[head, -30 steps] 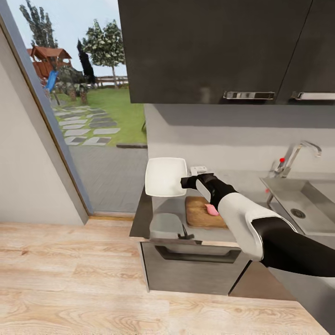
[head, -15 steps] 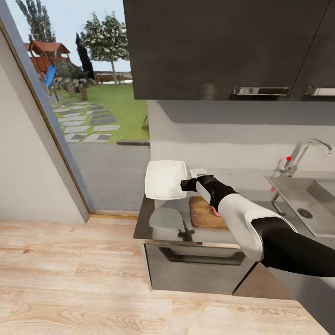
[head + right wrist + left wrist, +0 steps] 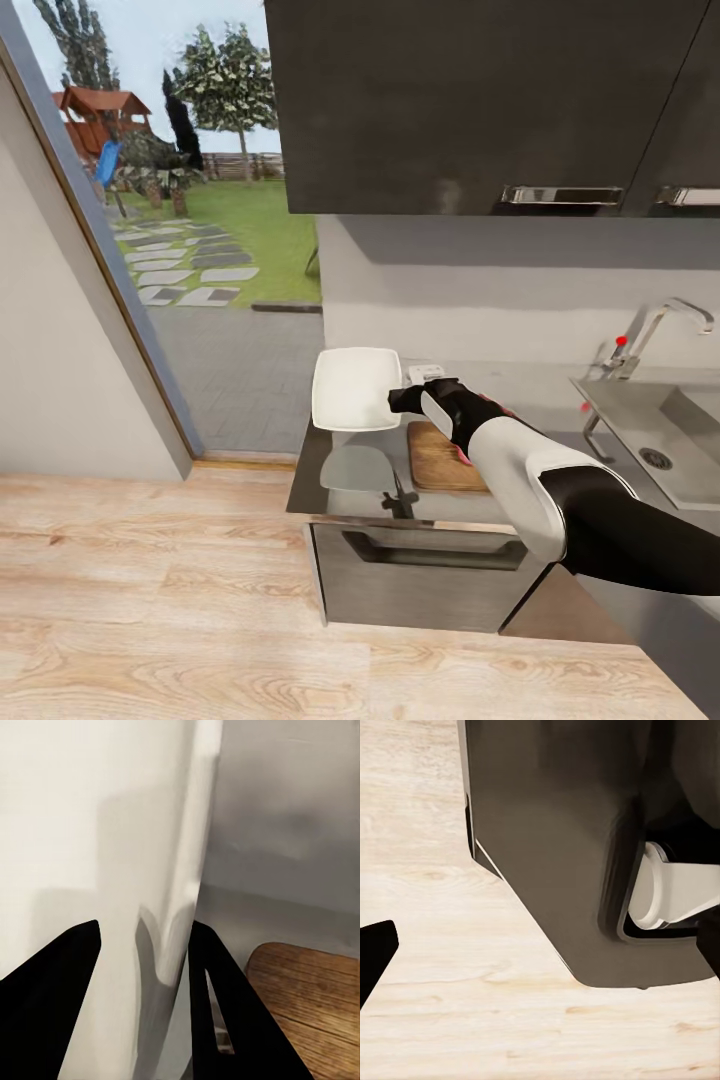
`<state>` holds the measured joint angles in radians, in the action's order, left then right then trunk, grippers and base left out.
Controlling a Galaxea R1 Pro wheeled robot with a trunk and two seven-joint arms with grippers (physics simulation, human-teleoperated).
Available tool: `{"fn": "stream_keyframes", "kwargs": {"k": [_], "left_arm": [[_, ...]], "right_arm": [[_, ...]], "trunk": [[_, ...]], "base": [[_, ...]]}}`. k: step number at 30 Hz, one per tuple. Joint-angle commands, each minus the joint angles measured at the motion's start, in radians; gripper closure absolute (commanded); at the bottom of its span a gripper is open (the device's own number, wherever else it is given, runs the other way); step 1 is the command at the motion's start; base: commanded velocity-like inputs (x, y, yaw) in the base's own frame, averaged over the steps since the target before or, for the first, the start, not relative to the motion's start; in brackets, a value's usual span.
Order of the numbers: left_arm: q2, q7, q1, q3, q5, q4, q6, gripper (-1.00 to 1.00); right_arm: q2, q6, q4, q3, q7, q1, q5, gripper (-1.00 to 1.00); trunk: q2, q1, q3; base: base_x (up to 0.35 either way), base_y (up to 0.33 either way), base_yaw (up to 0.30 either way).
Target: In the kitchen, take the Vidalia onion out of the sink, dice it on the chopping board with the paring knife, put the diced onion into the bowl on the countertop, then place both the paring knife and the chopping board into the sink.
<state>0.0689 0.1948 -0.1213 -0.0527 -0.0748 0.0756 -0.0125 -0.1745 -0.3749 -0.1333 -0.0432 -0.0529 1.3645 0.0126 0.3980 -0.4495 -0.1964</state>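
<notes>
Right gripper [image 3: 142,967]: jaws straddle the bowl [image 3: 355,388] rim — parted, touching.
Chopping board [image 3: 440,458]: beside bowl — onion [image 3: 463,455] partly hidden.
Left gripper: grip unclear.

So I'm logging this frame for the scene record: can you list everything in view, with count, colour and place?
bowl: one, white, above the countertop's left end, its rim between the right gripper's fingers
chopping board: one, brown, right of the bowl, partly under the arm
onion: pink sliver at the arm's edge, over the board
countertop: one, grey
sink: one, grey, far right
tap: one, chrome, behind the sink
wall cabinets: dark grey, overhead
right gripper: black, at the bowl's rim
</notes>
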Motion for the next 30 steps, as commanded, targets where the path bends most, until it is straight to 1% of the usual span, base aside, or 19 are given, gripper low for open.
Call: {"fn": "stream_keyframes", "kwargs": {"k": [1, 5, 13, 20, 30], "left_arm": [[0.000, 0.005, -0.001, -0.006, -0.008, 0.003, -0.001, -1.00], [0.000, 0.005, -0.001, -0.006, -0.008, 0.003, -0.001, -1.00], [0.000, 0.005, -0.001, -0.006, -0.008, 0.002, -0.001, -1.00], [0.000, 0.005, -0.001, -0.006, -0.008, 0.003, -0.001, -1.00], [0.000, 0.005, -0.001, -0.006, -0.008, 0.003, -0.001, -1.00]], "right_arm": [[0.000, -0.006, -0.002, -0.003, -0.001, 0.001, 0.002, 1.00], [0.000, -0.007, 0.000, -0.003, -0.001, 0.001, 0.001, 1.00], [0.000, -0.009, 0.012, -0.001, 0.001, 0.001, 0.000, 1.00], [0.000, -0.040, 0.012, -0.001, 0.000, 0.001, 0.001, 1.00], [0.000, -0.044, 0.012, 0.000, 0.000, 0.001, 0.000, 1.00]], "trunk": [[0.002, -0.001, -0.002], [0.002, -0.001, -0.002], [0.002, -0.001, -0.002], [0.002, -0.001, -0.002], [0.002, -0.001, -0.011]], "base": [[0.000, 0.000, 0.000], [0.051, 0.000, 0.000], [0.223, 0.062, 0.000], [0.020, 0.006, 0.000], [0.000, 0.000, 0.000]]}}
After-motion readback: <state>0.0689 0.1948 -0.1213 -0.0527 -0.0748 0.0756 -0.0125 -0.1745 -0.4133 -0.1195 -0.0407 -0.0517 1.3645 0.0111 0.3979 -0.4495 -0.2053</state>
